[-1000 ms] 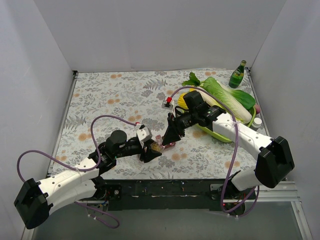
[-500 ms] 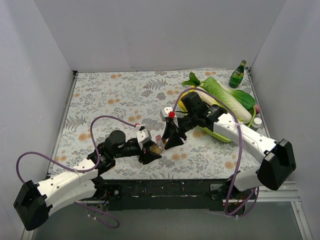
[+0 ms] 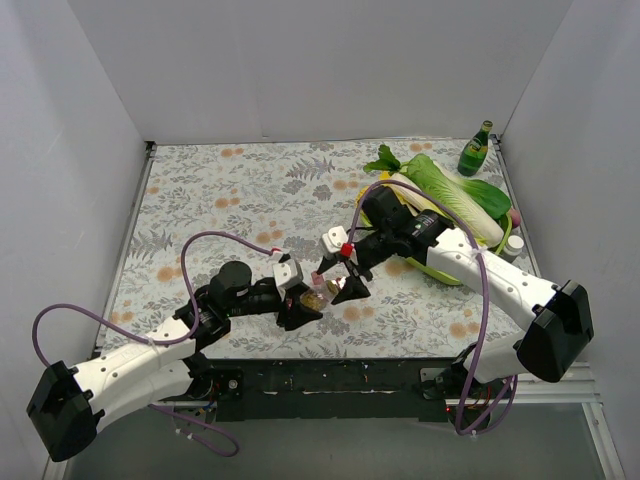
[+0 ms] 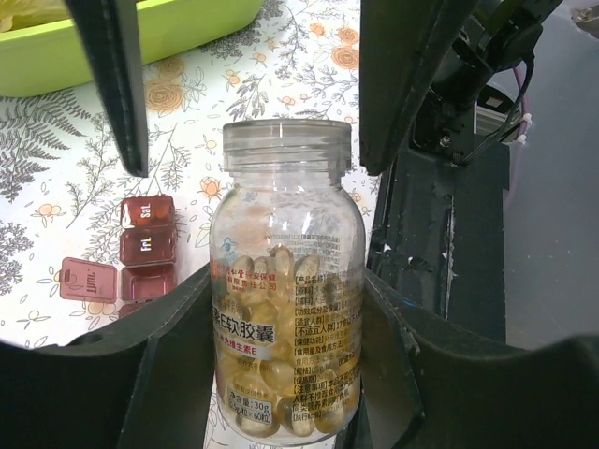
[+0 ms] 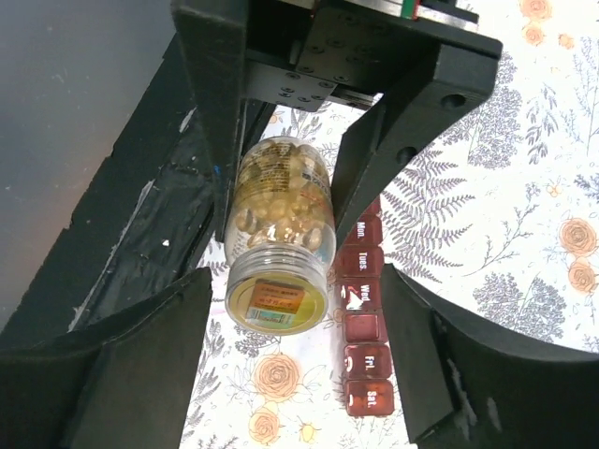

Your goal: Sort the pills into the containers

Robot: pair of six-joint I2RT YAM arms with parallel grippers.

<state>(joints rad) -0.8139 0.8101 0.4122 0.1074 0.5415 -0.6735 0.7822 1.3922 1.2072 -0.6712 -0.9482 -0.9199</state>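
Right gripper (image 3: 338, 287) has spread apart; left gripper (image 3: 302, 308) clamps jar (image 4: 286, 234) of pills (image 4: 281, 374), containers (image 4: 147, 248) at 9 o'clock in left wrist view.

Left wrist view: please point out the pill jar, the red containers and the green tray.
pill jar (image 4: 285, 318), left wrist view, on its printed label.
red containers (image 4: 147, 245), left wrist view, on one closed compartment's top.
green tray (image 4: 178, 26), left wrist view, on its outer wall.

left gripper (image 4: 285, 313) clamps an open-topped clear jar (image 4: 285, 159) of pills (image 4: 281, 374); dark-red containers (image 4: 147, 245) lie beside it
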